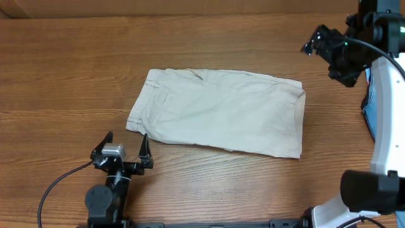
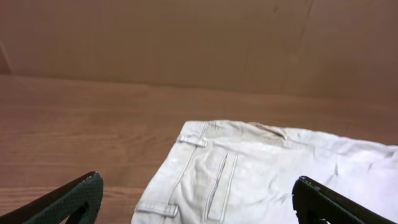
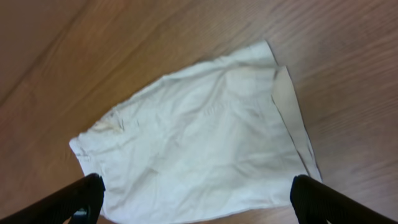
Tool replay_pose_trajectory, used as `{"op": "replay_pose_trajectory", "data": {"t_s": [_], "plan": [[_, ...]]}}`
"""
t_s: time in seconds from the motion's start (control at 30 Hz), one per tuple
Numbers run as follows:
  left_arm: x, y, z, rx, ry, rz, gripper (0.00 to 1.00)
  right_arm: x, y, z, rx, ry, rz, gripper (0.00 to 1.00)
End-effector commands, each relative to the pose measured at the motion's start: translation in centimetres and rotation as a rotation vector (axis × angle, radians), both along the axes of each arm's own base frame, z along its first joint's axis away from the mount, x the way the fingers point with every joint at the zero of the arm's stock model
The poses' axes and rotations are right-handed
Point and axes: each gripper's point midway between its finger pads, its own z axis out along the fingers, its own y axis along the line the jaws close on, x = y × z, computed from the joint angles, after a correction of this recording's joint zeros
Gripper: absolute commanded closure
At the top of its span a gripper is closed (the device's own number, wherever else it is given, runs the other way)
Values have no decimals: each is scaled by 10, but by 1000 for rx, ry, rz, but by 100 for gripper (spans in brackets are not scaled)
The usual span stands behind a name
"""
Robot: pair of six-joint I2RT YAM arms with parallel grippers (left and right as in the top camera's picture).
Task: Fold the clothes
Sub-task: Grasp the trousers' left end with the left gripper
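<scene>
The beige shorts (image 1: 218,111) lie flat in the middle of the wooden table, folded lengthwise, waistband and belt loops at the left, leg hems at the right. My left gripper (image 1: 123,145) is open and empty, just in front of the waistband's near corner. In the left wrist view the shorts (image 2: 261,174) show the welt pocket between my open fingers (image 2: 199,202). My right gripper (image 1: 323,41) is open and empty, raised above the table beyond the far right corner of the shorts. The right wrist view looks down on the shorts (image 3: 199,137) between its fingers (image 3: 196,202).
A blue cloth (image 1: 370,104) lies at the right edge of the table beside the white right arm (image 1: 386,126). A brown cardboard wall (image 2: 186,37) runs along the table's far side. Bare wood (image 1: 69,76) lies left of the shorts.
</scene>
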Motion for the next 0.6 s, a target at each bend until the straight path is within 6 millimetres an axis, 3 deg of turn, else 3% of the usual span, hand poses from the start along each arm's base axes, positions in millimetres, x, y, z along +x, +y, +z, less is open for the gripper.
{"op": "replay_pose_trajectory", "data": {"t_s": [0.0, 0.1, 0.17, 0.3, 0.47, 0.57], "plan": [[-1, -9, 10, -53, -40, -54, 0, -18, -6, 24, -37, -38, -32, 0], [-12, -46, 36, -52, -138, -283, 0, -32, -13, 27, -78, -14, -55, 0], [-19, -56, 48, -65, -156, -347, 0, -37, -16, 28, -93, -5, -70, 0], [-24, -54, 70, -66, -109, -333, 0, -41, -16, 27, -95, 9, -70, 0], [-24, -44, 94, -71, 75, -259, 0, -41, -16, 27, -95, 7, -70, 0], [-24, -59, 105, -59, 173, -359, 0, -41, -16, 27, -95, 7, -69, 0]]}}
